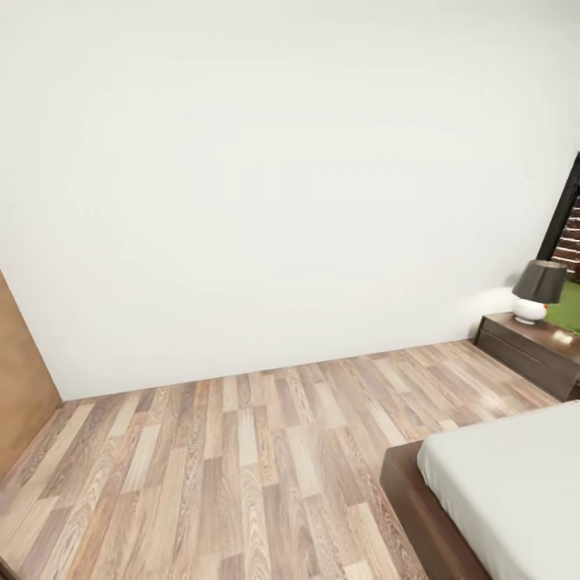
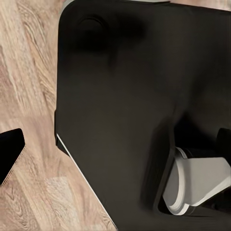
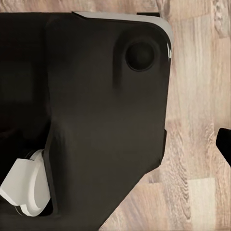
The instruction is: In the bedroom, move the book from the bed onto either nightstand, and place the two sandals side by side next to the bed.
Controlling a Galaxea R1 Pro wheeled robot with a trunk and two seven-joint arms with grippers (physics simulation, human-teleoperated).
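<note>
- White wall [image 1: 282, 161] and plank floor [image 1: 225, 467]; one wide bare stretch of floor runs from the wall to the bed.
- One bed [image 1: 515, 491]: only its near corner in frame at lower right, mattress bare there.
- One nightstand [image 1: 532, 350] against the wall, carrying one lamp [image 1: 538, 292]; window [image 1: 568, 217] edge behind it.
- Brown panel [image 1: 20, 379] at the left edge.
- Wrist views: robot's dark base [image 2: 125, 96] over floor; finger state of both grippers cannot be told.
</note>
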